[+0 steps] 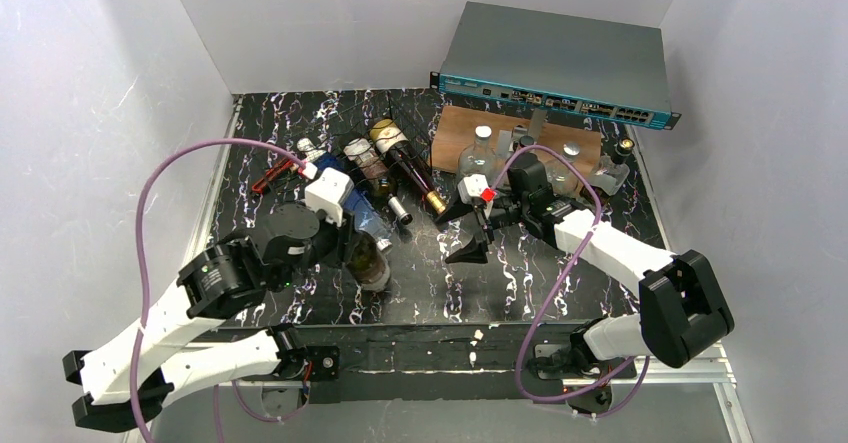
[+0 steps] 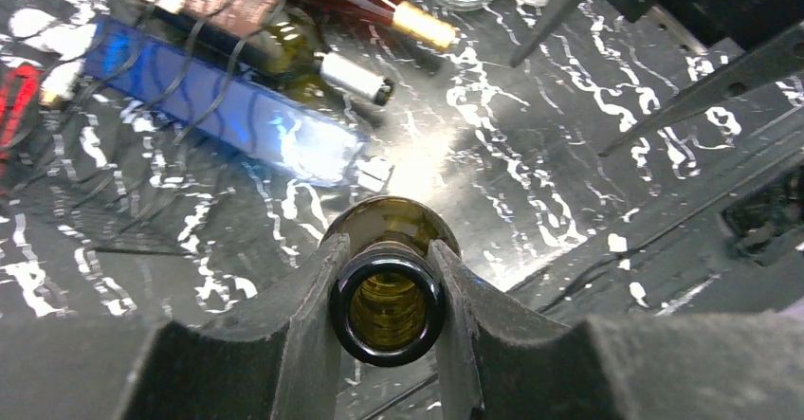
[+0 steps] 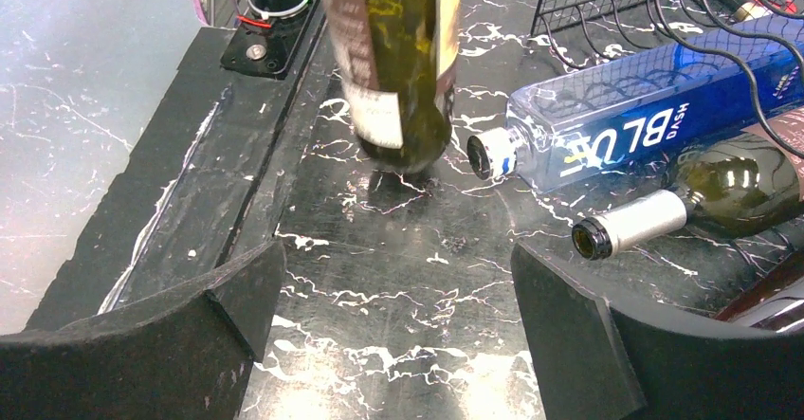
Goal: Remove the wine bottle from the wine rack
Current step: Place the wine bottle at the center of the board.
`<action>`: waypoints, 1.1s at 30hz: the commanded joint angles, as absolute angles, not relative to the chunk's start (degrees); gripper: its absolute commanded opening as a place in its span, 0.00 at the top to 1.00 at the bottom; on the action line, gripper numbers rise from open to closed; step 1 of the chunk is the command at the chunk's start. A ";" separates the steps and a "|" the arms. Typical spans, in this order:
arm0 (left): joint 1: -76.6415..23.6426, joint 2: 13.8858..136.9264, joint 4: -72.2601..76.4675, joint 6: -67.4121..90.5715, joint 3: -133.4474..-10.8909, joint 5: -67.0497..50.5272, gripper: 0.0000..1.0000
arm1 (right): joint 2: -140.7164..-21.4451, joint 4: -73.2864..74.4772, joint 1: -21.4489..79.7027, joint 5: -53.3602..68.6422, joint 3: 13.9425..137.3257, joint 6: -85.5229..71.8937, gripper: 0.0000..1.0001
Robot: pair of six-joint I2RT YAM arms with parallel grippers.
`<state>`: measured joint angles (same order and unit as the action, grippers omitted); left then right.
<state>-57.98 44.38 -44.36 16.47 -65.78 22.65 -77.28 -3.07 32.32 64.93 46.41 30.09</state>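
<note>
A dark green wine bottle (image 3: 398, 60) with a pale label stands upright over the black marbled table, off the wine rack, its base at or just above the surface. My left gripper (image 2: 389, 249) is shut on its neck; I look straight down its open mouth (image 2: 387, 301). From above, that gripper (image 1: 352, 235) and bottle (image 1: 368, 263) sit front-left of centre. The wine rack (image 3: 607, 3), thin black wire, lies behind with other bottles in it. My right gripper (image 3: 398, 316) is open and empty, low over the table to the bottle's right (image 1: 462, 231).
A blue glass bottle (image 3: 645, 121) and a green bottle with a silver neck (image 3: 683, 211) lie at the rack, plus a gold-capped one (image 1: 410, 168). A brown board (image 1: 455, 123) with clear jars and a teal network switch (image 1: 555, 63) are at the back. A raised black ledge (image 3: 237, 136) borders the front.
</note>
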 commanded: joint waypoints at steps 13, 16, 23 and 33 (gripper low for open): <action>-57.07 47.65 -54.59 9.69 -72.78 42.90 1.00 | -76.11 -2.72 31.82 66.44 48.16 31.90 0.02; -54.49 46.64 -53.62 10.22 -71.27 43.12 1.00 | -76.09 -2.74 31.73 66.43 48.16 31.98 0.02; -44.51 45.41 -53.79 12.01 -67.17 40.89 1.00 | -75.95 -2.78 31.56 66.62 47.99 32.07 0.02; -34.51 45.50 -50.49 13.36 -64.94 47.70 1.00 | -75.68 -2.81 31.29 66.80 47.86 32.14 0.02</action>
